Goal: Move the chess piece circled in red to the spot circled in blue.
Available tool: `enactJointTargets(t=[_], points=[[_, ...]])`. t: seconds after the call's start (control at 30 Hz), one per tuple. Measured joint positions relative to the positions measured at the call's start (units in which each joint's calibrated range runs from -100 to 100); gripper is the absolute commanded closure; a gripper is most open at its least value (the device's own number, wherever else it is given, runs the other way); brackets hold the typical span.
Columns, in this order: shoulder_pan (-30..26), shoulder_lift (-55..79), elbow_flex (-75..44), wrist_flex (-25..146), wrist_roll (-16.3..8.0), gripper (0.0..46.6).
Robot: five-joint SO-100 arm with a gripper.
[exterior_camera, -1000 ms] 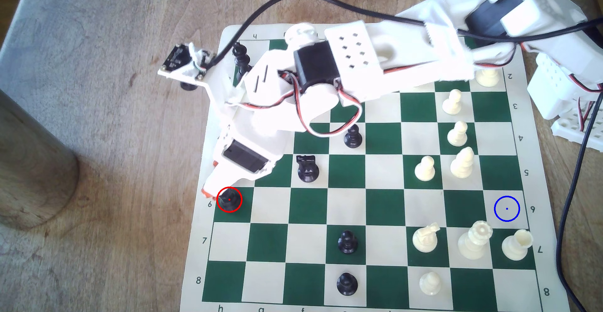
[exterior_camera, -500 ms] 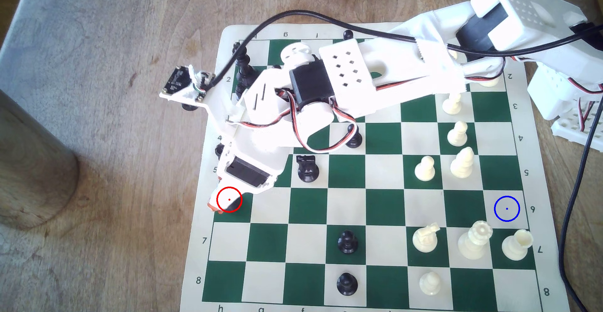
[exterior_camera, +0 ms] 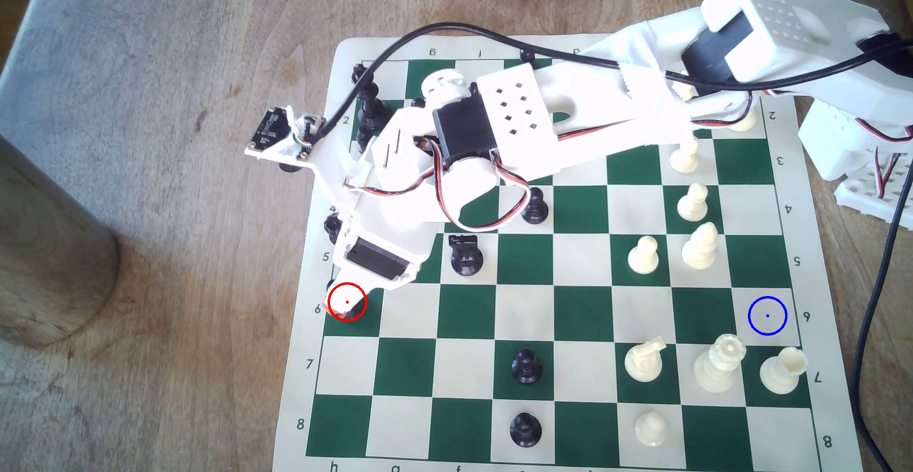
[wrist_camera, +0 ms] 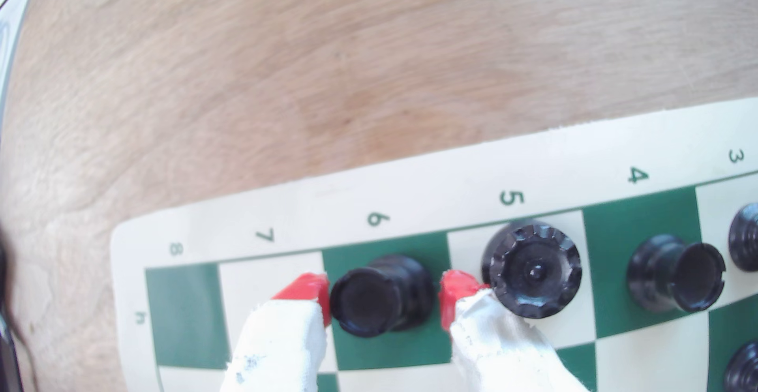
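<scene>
Lay flat on a wooden table (exterior_camera: 148, 106): a green-and-cream chessboard (exterior_camera: 583, 314). Reached across it from the exterior view's right, a white arm (exterior_camera: 568, 106). Straddled the chess piece (wrist_camera: 379, 295) on the green rank-6 edge square, under the red ring: the gripper (wrist_camera: 383, 297), spread apart, one red fingertip (wrist_camera: 318, 293) touching, the other just beside. Stood next square over, a black crowned queen (wrist_camera: 532, 269). Sat well apart at the board's opposite edge, the spot (exterior_camera: 767, 315).

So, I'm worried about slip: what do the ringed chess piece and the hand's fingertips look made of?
The chess piece looks like glossy black moulded plastic, with soft highlights on its top. The hand has red fingertips, seemingly a matte rubbery coating; white cloth-like wrap behind.
</scene>
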Motion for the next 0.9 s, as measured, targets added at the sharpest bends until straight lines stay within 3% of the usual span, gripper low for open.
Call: enactJointTargets(t=[0.6, 0.77, 0.83, 0.9], points=[[-1.11, 1.51, -2.26, 0.0, 0.0, 32.4], [-1.11, 1.51, -2.26, 0.0, 0.0, 40.5], [-1.11, 1.51, -2.26, 0.32, 0.0, 46.3], [-1.25, 1.51, -2.26, 0.64, -0.05, 46.3]])
